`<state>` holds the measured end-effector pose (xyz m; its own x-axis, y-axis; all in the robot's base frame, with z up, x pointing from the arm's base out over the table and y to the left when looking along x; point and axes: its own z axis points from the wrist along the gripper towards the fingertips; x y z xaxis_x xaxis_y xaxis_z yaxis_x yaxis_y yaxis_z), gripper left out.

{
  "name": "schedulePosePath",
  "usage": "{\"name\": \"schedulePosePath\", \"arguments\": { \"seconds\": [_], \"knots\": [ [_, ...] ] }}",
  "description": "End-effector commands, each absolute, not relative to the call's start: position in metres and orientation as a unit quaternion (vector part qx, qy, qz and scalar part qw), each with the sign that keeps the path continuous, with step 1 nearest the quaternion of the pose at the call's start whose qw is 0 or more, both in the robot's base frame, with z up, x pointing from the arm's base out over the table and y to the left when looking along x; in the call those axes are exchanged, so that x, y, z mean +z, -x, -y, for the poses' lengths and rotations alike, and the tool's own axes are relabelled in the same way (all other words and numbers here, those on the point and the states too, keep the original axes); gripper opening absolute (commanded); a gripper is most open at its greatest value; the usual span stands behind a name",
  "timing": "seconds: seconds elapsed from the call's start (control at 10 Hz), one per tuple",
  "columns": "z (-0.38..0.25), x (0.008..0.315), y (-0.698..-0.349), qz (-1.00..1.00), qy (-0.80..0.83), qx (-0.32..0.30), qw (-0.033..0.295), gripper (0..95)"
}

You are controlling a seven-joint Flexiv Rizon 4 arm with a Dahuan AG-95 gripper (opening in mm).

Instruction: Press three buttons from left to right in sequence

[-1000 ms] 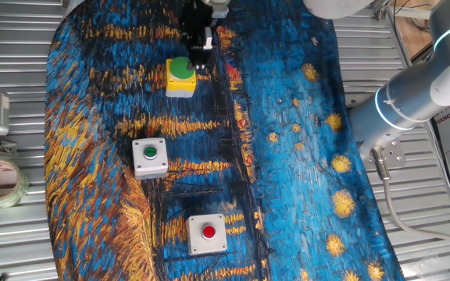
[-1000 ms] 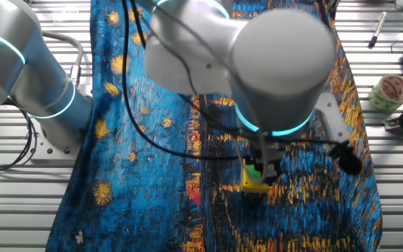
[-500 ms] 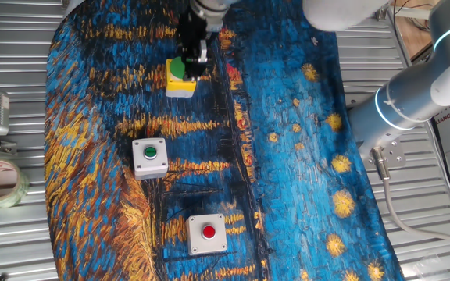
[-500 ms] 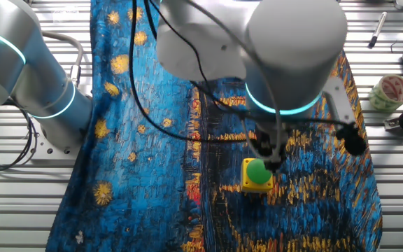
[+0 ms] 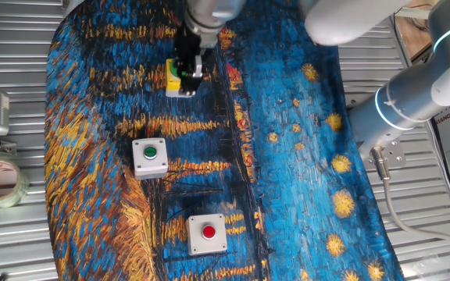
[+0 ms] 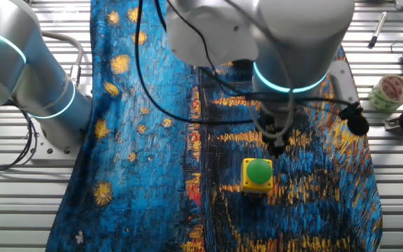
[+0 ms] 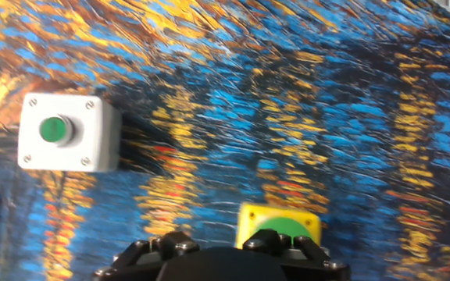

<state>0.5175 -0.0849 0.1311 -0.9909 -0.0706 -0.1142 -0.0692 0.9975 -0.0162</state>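
The end effector (image 6: 278, 143) hangs just above and a little behind the yellow box with the green dome (image 6: 259, 173), and from the other fixed view there is a sliver of cloth showing between its tip and the dome, so it is not touching the button right now. From the first fixed camera the end effector (image 5: 187, 70) covers most of that box, which sits at the far end of the painted blue-and-gold cloth (image 5: 287, 156) on the table. The fingers are spread apart; no fixed view shows the tips clearly, but the hand view catches both fingers at the bottom edge. The grey-white box with the small green button (image 5: 150, 156) sits in the middle of the row, well apart from the arm, and the grey-white box with the small red button (image 5: 208, 233) lies nearest the camera. My guess is the work is at the first button; the other two look untouched and remain to be pressed in turn
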Motion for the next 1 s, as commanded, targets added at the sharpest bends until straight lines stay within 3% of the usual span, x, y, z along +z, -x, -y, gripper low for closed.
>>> {"name": "schedulePosePath", "arguments": {
  "seconds": [0.1, 0.2, 0.3, 1.0],
  "knots": [
    [0.075, 0.128, -0.520, -0.998, 0.030, -0.011, 0.055, 57.0],
    [0.070, 0.127, -0.522, -0.998, 0.029, -0.013, 0.055, 57.0],
    [0.067, 0.126, -0.524, -0.998, 0.029, -0.012, 0.054, 38.0],
    [0.039, 0.125, -0.543, -0.998, 0.032, -0.017, 0.046, 38.0]
  ]
}}
